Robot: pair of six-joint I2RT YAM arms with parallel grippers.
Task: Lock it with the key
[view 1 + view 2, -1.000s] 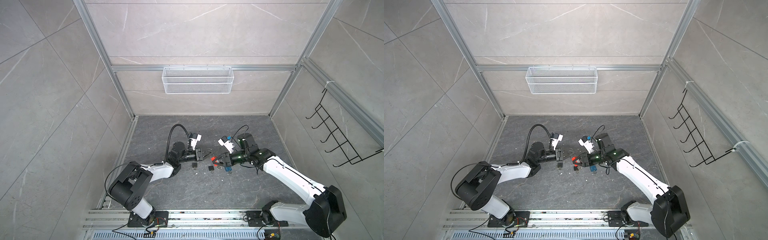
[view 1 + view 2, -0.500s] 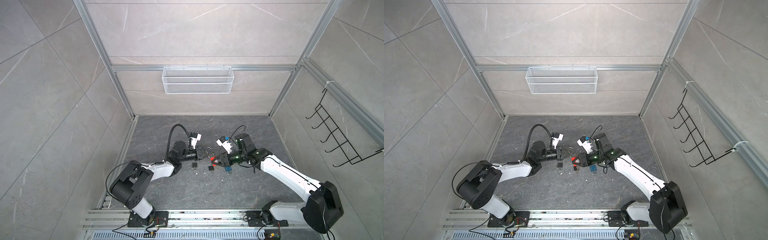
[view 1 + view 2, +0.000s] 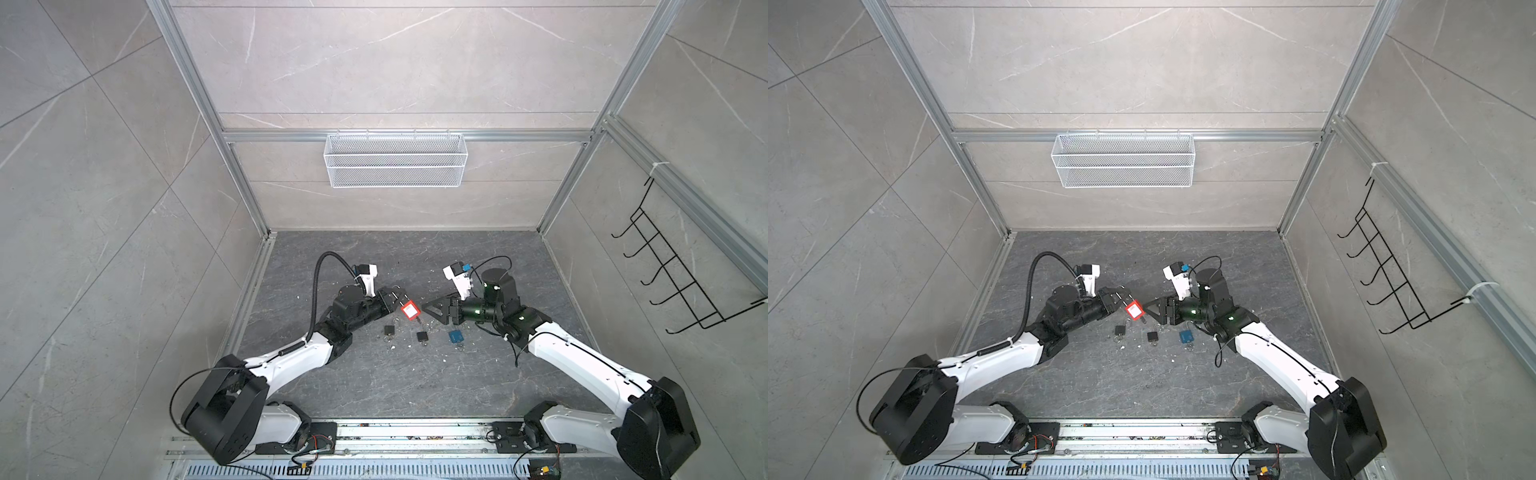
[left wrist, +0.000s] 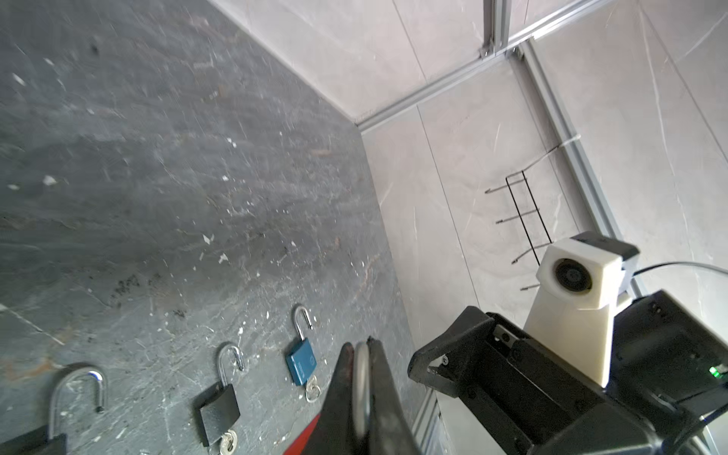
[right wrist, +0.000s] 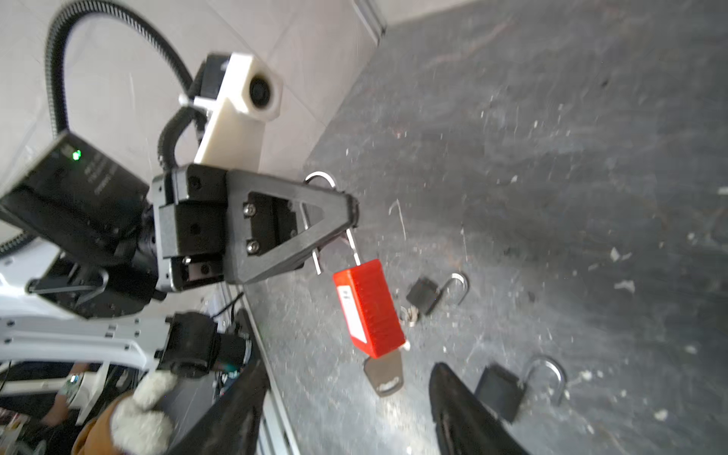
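The left arm (image 3: 291,361) reaches low from the near-left corner of the table (image 3: 374,382) toward its middle, with white shell links and black joints. Its left tool (image 3: 392,300) has angular black plastic fingers pressed together on the thin steel shackle (image 4: 360,370) of the red padlock (image 3: 409,311). The left wrist view shows the silvery loop squeezed between both fingertips (image 4: 381,366). The ribbed red plastic body, with a white label, hangs tilted below the tool, over the table's middle and clear of the surface.

Only the right wrist view shows a key (image 5: 384,374) with a flat dark head seated in the body's lower end. The right tool (image 5: 350,366) is spread, with one black finger on either side of that key, neither touching it. The right arm (image 3: 582,361) comes in low from the near-right corner.

On the dark, scuffed, slate-like table, in a row near the middle, lie a black padlock (image 3: 389,330), a second black padlock (image 3: 422,336) and a blue padlock (image 3: 455,336). All three have open steel shackles.
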